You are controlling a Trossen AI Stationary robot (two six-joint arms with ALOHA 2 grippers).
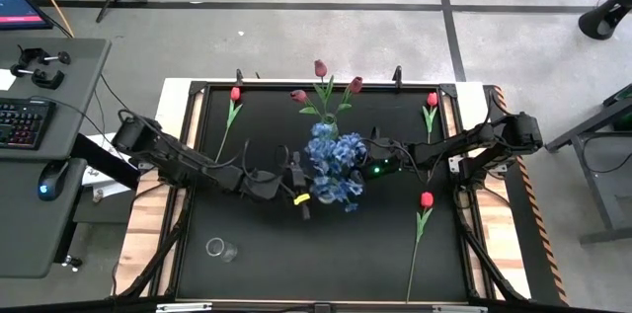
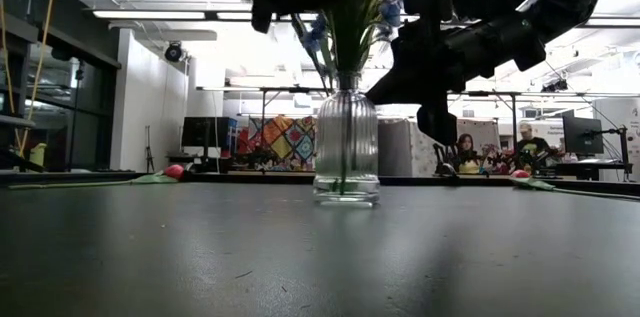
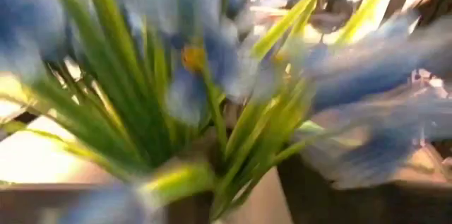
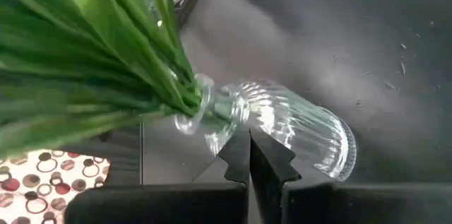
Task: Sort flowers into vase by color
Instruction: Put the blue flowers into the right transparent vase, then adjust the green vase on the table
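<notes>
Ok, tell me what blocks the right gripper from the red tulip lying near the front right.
Nothing visible. The right gripper sits by the vase of blue flowers; only bare black mat lies between it and the red tulip.

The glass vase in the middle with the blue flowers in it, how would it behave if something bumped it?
The glass vase looks likely to tip: it is narrow-necked, and the blue flowers spread wide above it. Its ribbed, clear wall suggests it is fragile and probably slippery. On its side, its round body would probably roll.

Open-plan lab/office: ceiling strip lights [image 2: 150,14], desk monitors [image 2: 583,135], seated people [image 2: 466,149], keyboard [image 1: 22,121], mouse [image 1: 49,180].
</notes>
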